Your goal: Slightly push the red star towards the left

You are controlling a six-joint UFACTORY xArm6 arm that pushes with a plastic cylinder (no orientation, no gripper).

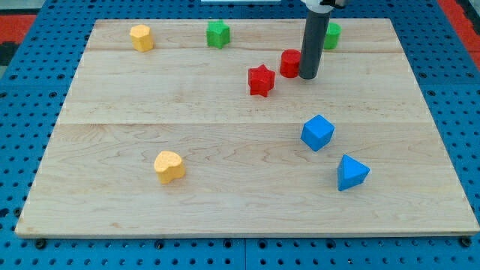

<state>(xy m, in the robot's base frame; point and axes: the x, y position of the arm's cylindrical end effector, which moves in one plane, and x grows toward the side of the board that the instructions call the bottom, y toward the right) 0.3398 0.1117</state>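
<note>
The red star lies on the wooden board, right of centre in the view's upper half. My tip stands to the star's right, about a block's width away, not touching it. A red round block sits between them, slightly higher, right beside the rod's left side.
A green block is partly hidden behind the rod. A green star and a yellow block lie near the view's top. A blue cube, a blue triangle and a yellow heart lie lower down.
</note>
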